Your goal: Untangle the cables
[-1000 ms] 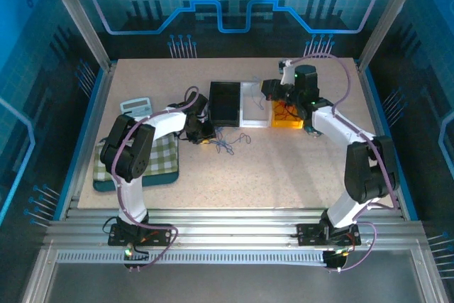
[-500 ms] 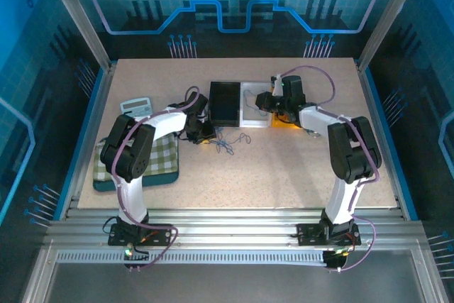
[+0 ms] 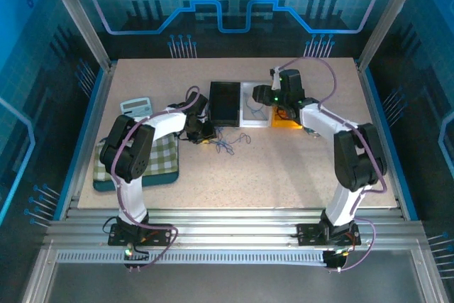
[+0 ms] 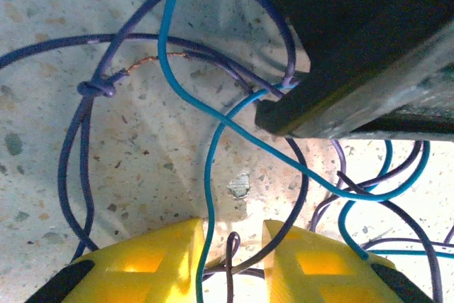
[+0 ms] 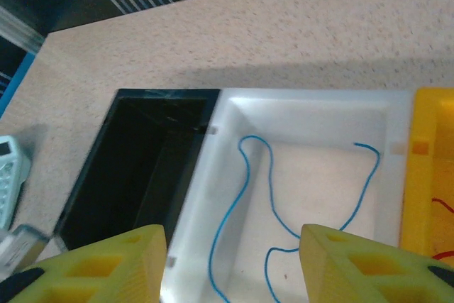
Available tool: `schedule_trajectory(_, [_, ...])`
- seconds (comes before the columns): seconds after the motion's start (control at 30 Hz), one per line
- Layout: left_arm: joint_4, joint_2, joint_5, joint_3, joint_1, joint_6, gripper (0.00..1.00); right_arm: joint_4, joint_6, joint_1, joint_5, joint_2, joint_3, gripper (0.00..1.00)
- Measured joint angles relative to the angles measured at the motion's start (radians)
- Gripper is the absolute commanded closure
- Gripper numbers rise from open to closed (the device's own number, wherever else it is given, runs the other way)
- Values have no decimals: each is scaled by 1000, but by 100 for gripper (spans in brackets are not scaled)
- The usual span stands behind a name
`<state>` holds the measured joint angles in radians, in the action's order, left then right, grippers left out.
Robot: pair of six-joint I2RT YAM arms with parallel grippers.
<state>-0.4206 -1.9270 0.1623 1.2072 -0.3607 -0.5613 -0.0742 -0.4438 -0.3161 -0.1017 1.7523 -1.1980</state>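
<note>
The cables (image 3: 228,141) lie in a small tangle on the table in front of the black bin (image 3: 225,103). My left gripper (image 3: 206,135) sits at the tangle's left end. In the left wrist view its yellow fingers (image 4: 149,260) stand a little apart, open, with a teal cable (image 4: 213,147) and dark purple cables (image 4: 78,147) running through the gap (image 4: 234,228). One purple cable carries a knot (image 4: 96,89). My right gripper (image 5: 234,235) hangs open and empty over the white bin (image 5: 305,97), where a single blue cable (image 5: 273,196) lies loose.
The black bin (image 5: 135,168), the white bin (image 3: 254,113) and a yellow bin (image 3: 287,117) stand side by side; a red strand (image 5: 441,207) lies in the yellow one. A calculator (image 3: 136,107) and a checked cloth (image 3: 152,157) lie at the left.
My right gripper has come down lower over the white bin and opened, and the blue cable now lies in that bin. The left arm has not moved.
</note>
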Motion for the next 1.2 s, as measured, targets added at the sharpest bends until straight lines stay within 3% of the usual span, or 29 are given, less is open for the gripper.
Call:
schedule_trajectory(0.23, [8,2,10,-6,0,14,71,12,136,-123,-101,-95,85,49])
schedule_trajectory(0.37, [16,5,12,-13,1,14,71,67,203,-249,-147,-50,105,50])
schedule_trajectory(0.47, [21,6,14,-16,1,18,71,103,217,-285,-180,15,104,50])
schedule_trajectory(0.73, [26,9,18,-21,2,21,71,193,229,-264,-222,126,80,50])
schedule_trajectory(1.2, [34,11,18,-27,2,22,70,145,174,-226,-282,250,-23,50])
